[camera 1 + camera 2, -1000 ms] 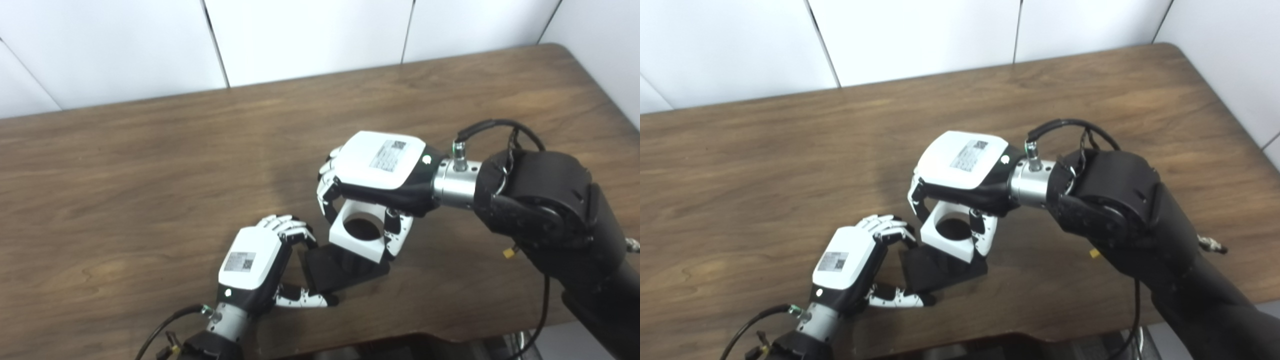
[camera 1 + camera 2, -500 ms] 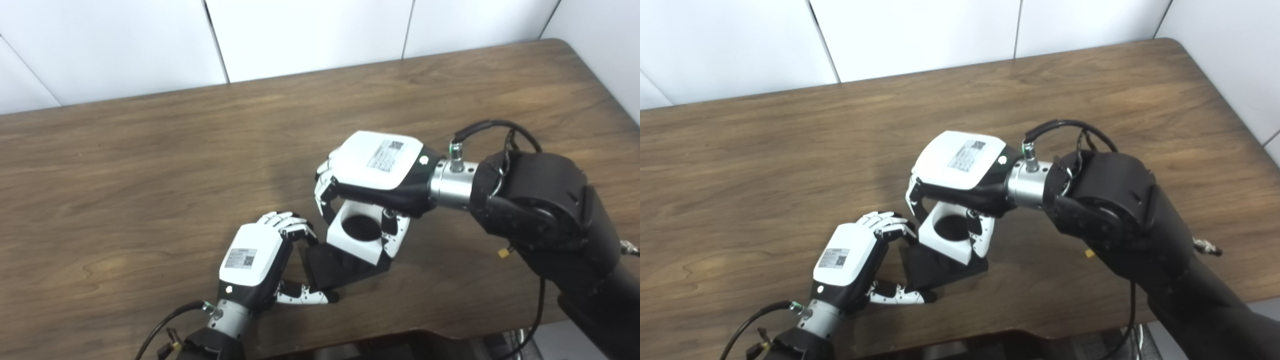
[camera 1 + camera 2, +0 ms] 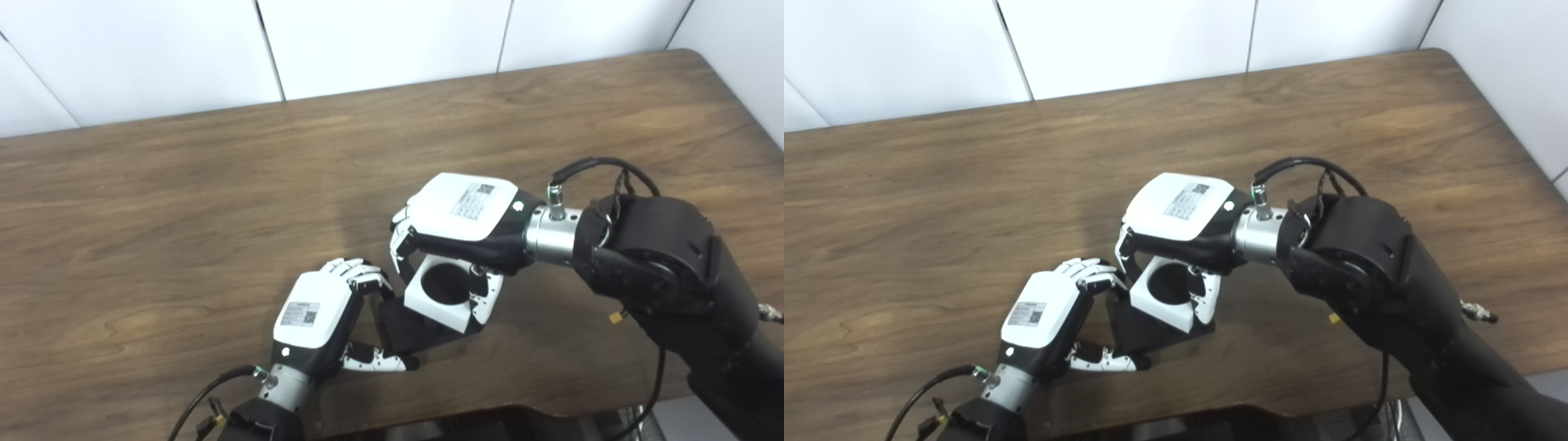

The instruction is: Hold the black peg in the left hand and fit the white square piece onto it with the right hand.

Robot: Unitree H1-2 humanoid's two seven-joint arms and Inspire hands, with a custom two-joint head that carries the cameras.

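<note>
left hand (image 3: 315, 315) fingers closed on black peg (image 3: 410, 327) base on tabletop (image 3: 184, 202), right hand (image 3: 459, 211) fingers clamped round white square piece (image 3: 438, 297) w/ hole, sitting tilted atop peg.

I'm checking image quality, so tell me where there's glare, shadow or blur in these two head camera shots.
Left eye view: glare brightens the white shell of the right hand; the black peg is a detailless dark mass below the white square piece. Right eye view: soft focus throughout, the left hand label unreadable, a faint shadow on the table behind the hands.
</note>
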